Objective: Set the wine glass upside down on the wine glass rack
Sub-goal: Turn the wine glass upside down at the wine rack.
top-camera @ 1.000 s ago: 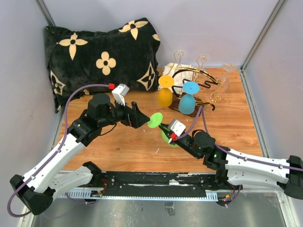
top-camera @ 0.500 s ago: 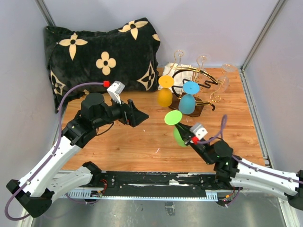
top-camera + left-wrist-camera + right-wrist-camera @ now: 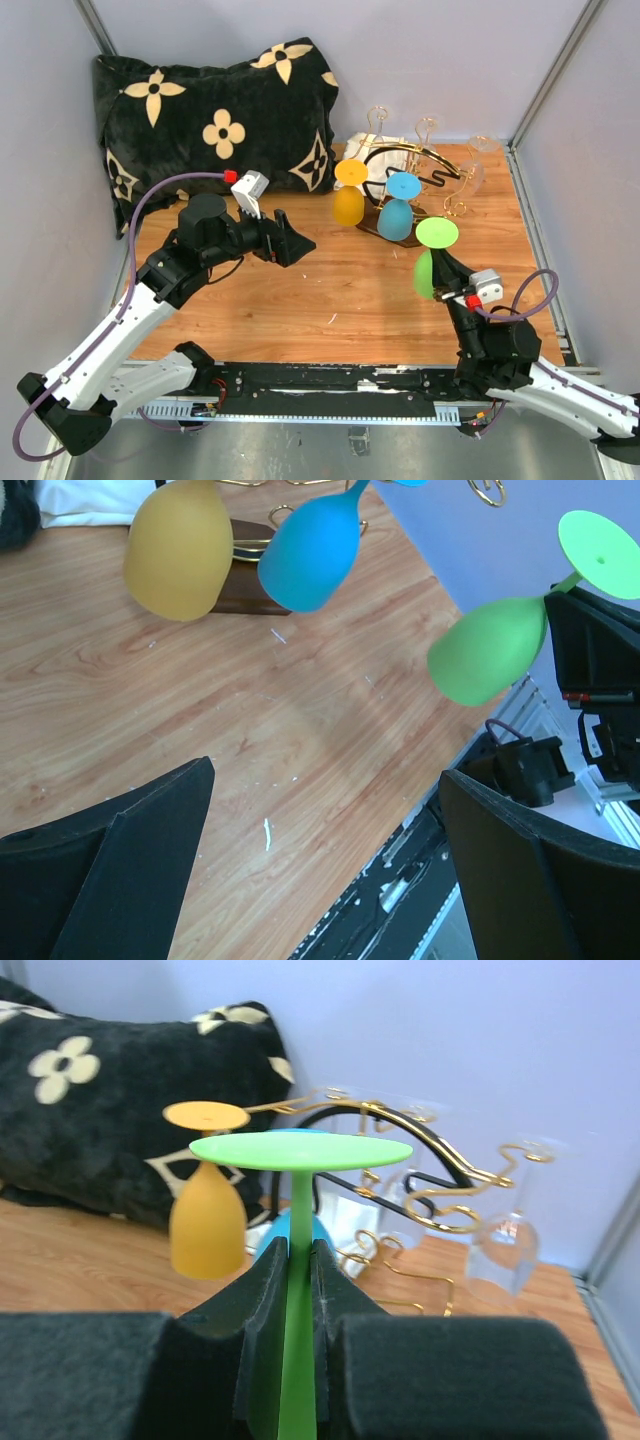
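Wine glass (image 3: 300,1150) in green hangs foot-up and bowl-down, its thin stem pinched between the pressed-together fingers of the right gripper (image 3: 299,1285), off the table (image 3: 300,300) at about 4 o'clock in the overhead view. The hold is on the stem alone, so I judge the glass may swivel or slide in it if the arm swings fast; the left wrist view shows it leaning. At 9 o'clock the left gripper (image 3: 296,240) sits with fingers spread wide and nothing between them, well apart, so it could not catch a slip. Farther on, at 11 o'clock from the green foot, a blue glass (image 3: 397,218) and a yellow glass (image 3: 348,205) hang inverted on the rack (image 3: 412,149). The wide foot could knock the blue one, or snag a curled gold end instead of slotting between the wires. Clear glasses (image 3: 470,176) on the rack's 3 o'clock side are hard to see and easy to clip, and a hard push could shift or tip the rack.
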You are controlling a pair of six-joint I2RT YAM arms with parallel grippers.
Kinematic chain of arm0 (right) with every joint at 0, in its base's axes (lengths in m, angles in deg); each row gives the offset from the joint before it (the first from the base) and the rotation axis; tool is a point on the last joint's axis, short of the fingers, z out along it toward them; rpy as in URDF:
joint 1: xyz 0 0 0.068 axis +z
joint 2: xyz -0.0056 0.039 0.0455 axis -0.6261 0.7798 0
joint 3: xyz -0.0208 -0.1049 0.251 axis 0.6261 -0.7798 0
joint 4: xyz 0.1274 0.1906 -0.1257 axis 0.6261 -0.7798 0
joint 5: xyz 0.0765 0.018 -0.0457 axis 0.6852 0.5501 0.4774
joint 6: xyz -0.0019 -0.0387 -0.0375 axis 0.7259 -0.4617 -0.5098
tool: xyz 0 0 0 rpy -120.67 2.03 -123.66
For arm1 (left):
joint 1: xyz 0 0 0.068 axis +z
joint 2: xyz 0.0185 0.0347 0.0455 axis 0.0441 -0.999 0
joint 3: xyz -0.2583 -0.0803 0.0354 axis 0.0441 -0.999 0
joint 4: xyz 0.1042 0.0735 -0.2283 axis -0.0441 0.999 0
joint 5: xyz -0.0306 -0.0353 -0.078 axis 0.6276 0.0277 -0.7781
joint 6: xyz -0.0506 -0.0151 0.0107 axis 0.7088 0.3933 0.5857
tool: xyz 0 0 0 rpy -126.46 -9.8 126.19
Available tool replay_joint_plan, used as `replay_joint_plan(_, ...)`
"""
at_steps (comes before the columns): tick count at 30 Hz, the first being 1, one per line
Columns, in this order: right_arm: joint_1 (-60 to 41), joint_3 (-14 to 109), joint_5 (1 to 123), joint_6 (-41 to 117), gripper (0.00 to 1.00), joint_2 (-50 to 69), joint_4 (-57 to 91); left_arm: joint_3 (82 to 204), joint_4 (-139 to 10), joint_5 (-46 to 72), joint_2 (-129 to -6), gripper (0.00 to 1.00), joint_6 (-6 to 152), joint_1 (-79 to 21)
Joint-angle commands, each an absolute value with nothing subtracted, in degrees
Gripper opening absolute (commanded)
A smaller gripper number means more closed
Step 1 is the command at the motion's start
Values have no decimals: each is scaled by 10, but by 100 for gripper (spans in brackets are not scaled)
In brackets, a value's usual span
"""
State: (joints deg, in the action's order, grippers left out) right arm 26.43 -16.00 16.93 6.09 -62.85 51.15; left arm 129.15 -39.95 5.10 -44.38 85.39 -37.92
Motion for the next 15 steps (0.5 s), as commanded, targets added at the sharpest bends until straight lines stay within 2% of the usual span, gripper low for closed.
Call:
replay_joint_plan(1,239,-163,91,6,0,-641,515,1291,-416,55,-449,100,841,-381)
replay_joint_plan(5,175,-156,80,41,0,-614,503,1288,-419,52,-455,99,840,-381)
replay_joint_plan(15,-85,-140,232,212,0,-555,493,1293,-400,61,-453,100,822,-381)
